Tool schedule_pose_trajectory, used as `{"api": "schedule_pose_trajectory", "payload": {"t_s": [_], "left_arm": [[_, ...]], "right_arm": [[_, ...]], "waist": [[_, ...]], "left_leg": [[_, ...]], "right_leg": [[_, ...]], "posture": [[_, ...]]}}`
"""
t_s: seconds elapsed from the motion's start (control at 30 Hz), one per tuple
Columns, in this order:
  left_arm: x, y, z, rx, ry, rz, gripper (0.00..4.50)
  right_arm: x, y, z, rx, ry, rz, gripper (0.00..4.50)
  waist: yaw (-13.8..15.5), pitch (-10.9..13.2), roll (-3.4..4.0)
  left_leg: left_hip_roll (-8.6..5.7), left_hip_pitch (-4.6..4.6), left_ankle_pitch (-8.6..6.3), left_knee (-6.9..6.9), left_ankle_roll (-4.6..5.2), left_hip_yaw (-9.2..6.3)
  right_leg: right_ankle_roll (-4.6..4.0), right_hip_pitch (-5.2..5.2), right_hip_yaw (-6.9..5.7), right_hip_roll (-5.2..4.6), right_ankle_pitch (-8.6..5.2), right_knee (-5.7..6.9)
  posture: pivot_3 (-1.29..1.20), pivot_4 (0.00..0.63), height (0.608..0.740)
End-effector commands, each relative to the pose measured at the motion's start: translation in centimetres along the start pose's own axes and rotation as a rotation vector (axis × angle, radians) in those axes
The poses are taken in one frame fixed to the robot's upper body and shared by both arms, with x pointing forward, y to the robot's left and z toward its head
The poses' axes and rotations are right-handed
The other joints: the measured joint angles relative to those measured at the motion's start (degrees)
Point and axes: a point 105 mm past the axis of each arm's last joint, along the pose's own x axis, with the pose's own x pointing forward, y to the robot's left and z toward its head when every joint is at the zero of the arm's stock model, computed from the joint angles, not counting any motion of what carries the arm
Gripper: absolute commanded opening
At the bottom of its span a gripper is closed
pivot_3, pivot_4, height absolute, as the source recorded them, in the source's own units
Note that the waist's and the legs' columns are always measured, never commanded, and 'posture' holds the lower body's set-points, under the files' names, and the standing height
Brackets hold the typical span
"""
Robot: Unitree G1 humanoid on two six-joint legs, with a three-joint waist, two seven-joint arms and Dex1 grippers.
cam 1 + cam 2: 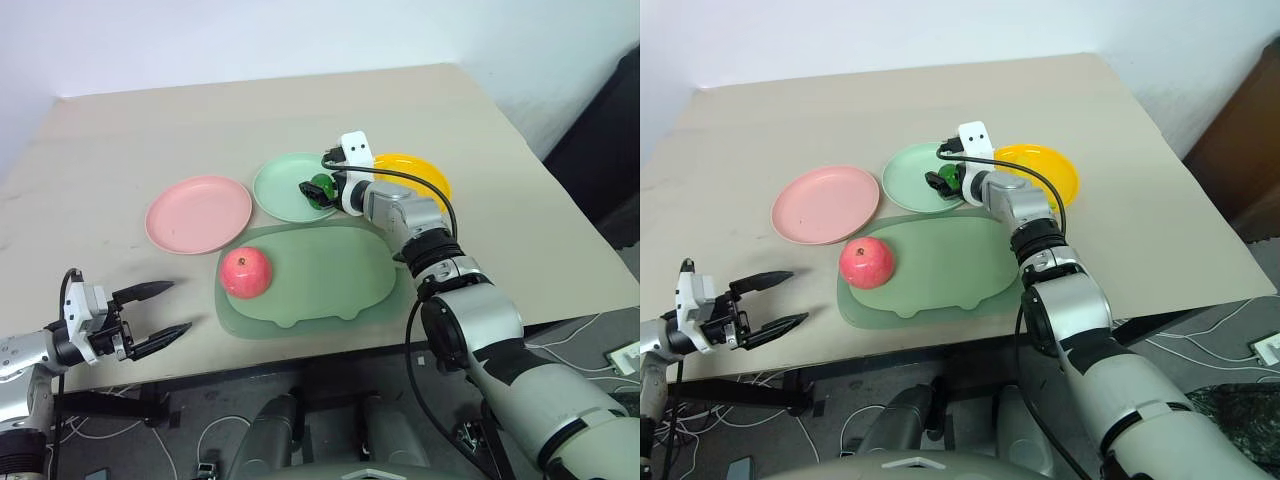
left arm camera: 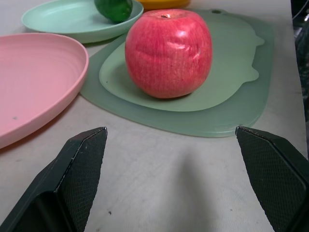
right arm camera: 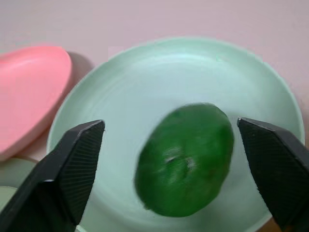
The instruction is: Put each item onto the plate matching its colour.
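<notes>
My right gripper reaches over the mint green plate with its jaws wide open. Between its fingers, touching neither, is the dark green oval fruit, low over the plate's near side. Whether the fruit rests on the plate I cannot tell. The red-pink apple stands on the left part of the pig-shaped mat. To the left of the green plate lies the pink plate, with nothing on it. The yellow-orange plate sits behind my right forearm. My left gripper hovers open at the table's front left, pointing toward the apple.
The three plates stand in a row across the middle of the beige table, with the green mat just in front of them. The table's front edge runs close behind my left gripper. Cables lie on the floor below.
</notes>
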Motion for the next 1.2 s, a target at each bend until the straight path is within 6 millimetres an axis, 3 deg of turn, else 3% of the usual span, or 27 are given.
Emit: {"api": "schedule_pose_trajectory", "payload": {"t_s": [0.03,0.07,0.2,0.37,0.6,0.87,1.2], "left_arm": [[0.1,0.2,0.8,0.035,-0.005,-0.011,4.50],[0.2,0.2,0.8,0.034,-0.005,-0.011,4.50],[0.4,0.1,0.7,0.029,-0.005,-0.019,4.50],[1.0,0.3,1.0,0.034,-0.022,-0.034,4.50],[2.4,0.3,2.2,0.041,-0.067,-0.066,4.50],[4.4,0.4,3.4,0.067,-0.098,-0.124,4.50],[7.5,1.5,5.5,0.086,-0.118,-0.132,4.50]], "right_arm": [[-1.3,0.3,2.7,0.005,-0.096,0.061,4.48],[-1.7,0.2,2.8,0.005,-0.102,0.070,4.48],[-6.3,0.4,3.1,-0.058,-0.167,0.216,4.48],[-11.4,-0.2,2.2,-0.136,-0.185,0.305,4.48],[-15.8,-1.7,0.7,-0.249,-0.187,0.340,4.48],[-16.7,-2.3,-0.9,-0.243,-0.122,0.333,4.48],[-17.5,-1.4,-1.8,-0.254,-0.103,0.364,4.48]], "waist": [[0.09,0.00,0.00],[0.11,0.00,-0.01],[0.62,-0.01,-0.02],[0.46,0.00,-0.02],[0.09,0.00,-0.03],[0.26,0.00,-0.04],[0.70,0.02,-0.08]], "left_leg": [[0.00,0.00,0.00,0.00,0.00,0.00],[0.00,0.00,0.00,-0.01,0.00,0.00],[-0.01,-0.03,0.00,-0.03,0.00,-0.04],[-0.02,-0.09,-0.01,-0.01,0.01,0.00],[0.05,-0.09,-0.01,-0.01,0.02,-0.01],[0.05,-0.13,-0.01,0.02,0.02,-0.01],[0.04,-0.17,0.00,0.06,0.04,-0.01]], "right_leg": [[0.00,0.00,0.00,0.00,0.00,0.00],[0.00,0.00,0.00,-0.01,0.00,-0.01],[-0.02,0.05,-0.04,-0.05,-0.01,-0.07],[-0.04,0.03,-0.01,-0.12,-0.03,-0.12],[-0.06,0.10,-0.01,-0.15,-0.05,-0.17],[-0.05,0.12,-0.04,-0.17,-0.05,-0.28],[-0.03,0.19,-0.07,-0.16,-0.04,-0.37]], "posture": [[0.00,0.150,0.737],[0.00,0.150,0.737],[0.00,0.150,0.737],[0.00,0.150,0.737],[0.00,0.150,0.737],[0.00,0.150,0.737],[0.00,0.150,0.737]]}}
